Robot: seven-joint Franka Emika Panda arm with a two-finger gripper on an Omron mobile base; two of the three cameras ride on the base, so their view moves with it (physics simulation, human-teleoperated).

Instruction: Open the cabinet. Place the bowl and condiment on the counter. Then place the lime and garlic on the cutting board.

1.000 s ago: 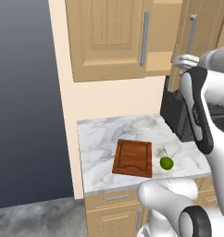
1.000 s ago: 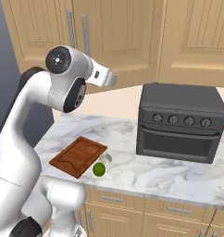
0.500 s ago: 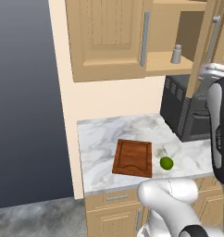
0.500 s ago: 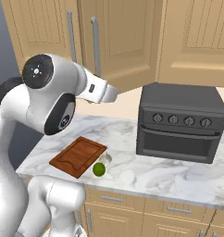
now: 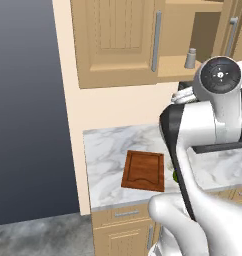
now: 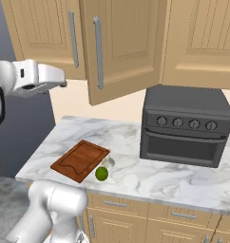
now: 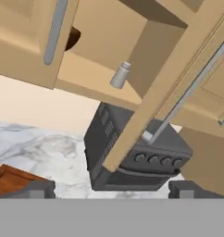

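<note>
Legible text, labels, brands, numbers, signs: none. The toaster oven point(image 6: 186, 126) carries four plain knobs with no readable markings; the cabinet point(image 5: 124, 42) doors, the condiment point(image 7: 120, 75) shaker and the cutting board point(image 6: 80, 160) are unmarked.

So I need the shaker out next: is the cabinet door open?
Open: the cabinet door is swung out, condiment visible on the shelf.

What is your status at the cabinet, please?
Gripper open, empty. Cabinet door swung open, shaker on shelf. Door edge near hand.
</note>
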